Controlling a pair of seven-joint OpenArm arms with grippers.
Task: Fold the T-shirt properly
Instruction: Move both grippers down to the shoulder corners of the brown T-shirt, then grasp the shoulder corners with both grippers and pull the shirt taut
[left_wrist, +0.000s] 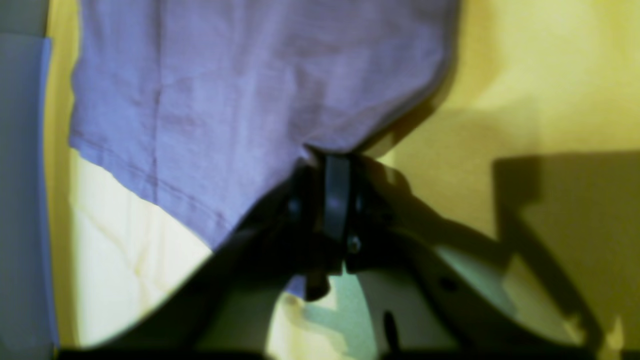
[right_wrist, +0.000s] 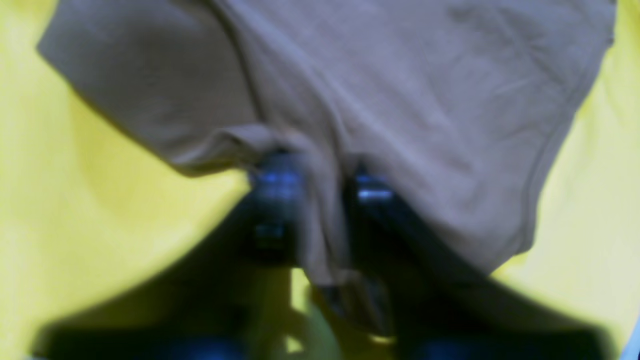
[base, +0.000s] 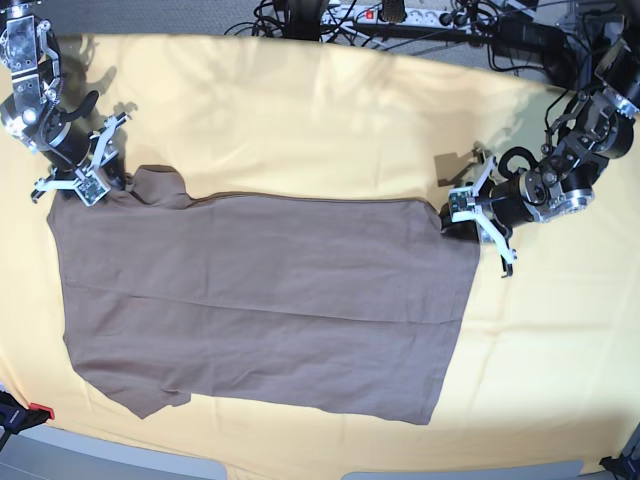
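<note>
The taupe-brown T-shirt (base: 260, 290) is spread out with its upper edge held up off the pale yellow cloth (base: 300, 110). In the base view, my left gripper (base: 447, 226) sits at the shirt's upper right corner and my right gripper (base: 112, 183) at its upper left corner. The left wrist view shows the left gripper (left_wrist: 334, 156) shut on the very edge of the T-shirt (left_wrist: 225, 100). From the right wrist camera, a bunched fold of the T-shirt (right_wrist: 400, 100) runs down between the fingers of the right gripper (right_wrist: 322, 182), which pinch it.
The yellow cloth covers the whole table, with its front edge (base: 300, 468) near the shirt's lower hem. Cables and a power strip (base: 420, 18) lie beyond the table's back edge. A red-and-black clamp (base: 25, 412) sits at the front left corner.
</note>
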